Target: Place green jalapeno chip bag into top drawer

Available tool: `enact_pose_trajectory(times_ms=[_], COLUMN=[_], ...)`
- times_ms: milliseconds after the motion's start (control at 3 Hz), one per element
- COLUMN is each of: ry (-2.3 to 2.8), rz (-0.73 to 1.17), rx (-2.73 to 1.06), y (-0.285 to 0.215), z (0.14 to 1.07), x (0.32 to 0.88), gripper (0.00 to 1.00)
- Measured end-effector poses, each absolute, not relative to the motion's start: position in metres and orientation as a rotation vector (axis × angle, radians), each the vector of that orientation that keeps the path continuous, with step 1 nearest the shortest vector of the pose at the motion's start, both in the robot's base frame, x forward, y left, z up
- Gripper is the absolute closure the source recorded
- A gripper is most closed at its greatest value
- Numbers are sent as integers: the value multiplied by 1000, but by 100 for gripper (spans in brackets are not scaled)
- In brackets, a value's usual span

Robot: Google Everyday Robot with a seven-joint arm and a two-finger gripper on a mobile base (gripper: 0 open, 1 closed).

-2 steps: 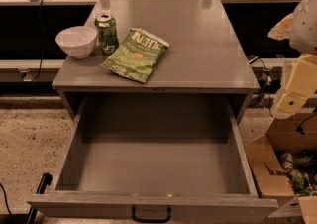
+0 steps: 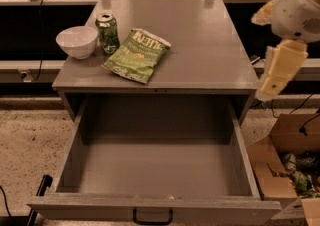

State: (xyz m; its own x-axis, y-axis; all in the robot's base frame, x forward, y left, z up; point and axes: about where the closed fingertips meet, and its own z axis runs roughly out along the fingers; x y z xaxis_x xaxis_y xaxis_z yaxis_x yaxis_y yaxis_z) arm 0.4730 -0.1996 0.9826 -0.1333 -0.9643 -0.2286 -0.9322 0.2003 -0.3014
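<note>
The green jalapeno chip bag [image 2: 137,54] lies flat on the grey cabinet top [image 2: 210,45], left of centre, with its white lettering at the far end. The top drawer [image 2: 155,207] below is pulled fully out, its plain grey interior bare, its black handle at the front centre. My gripper [image 2: 280,70] hangs on the white arm at the right edge of the view, beside the cabinet's right front corner and well apart from the bag. It holds nothing that I can see.
A green soda can [image 2: 107,32] and a white bowl [image 2: 77,41] stand left of the bag on the cabinet top. An open cardboard box [image 2: 285,160] with items sits on the floor to the right of the drawer. A rail and cables run behind the cabinet.
The arm with the gripper has shifted slightly left and up at the right edge. The bag, can, bowl and drawer have not moved.
</note>
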Motion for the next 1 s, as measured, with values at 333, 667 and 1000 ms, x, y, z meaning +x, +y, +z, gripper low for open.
enact_pose_trajectory(times_ms=[333,667,1000], ry=[1965,1818,1818], rz=[-152,-116,-118], rx=[-1879,-1982,-1981], y=[-178,-132,-133], z=[988,985,985], x=[533,625,625], gripper=[0,0,0])
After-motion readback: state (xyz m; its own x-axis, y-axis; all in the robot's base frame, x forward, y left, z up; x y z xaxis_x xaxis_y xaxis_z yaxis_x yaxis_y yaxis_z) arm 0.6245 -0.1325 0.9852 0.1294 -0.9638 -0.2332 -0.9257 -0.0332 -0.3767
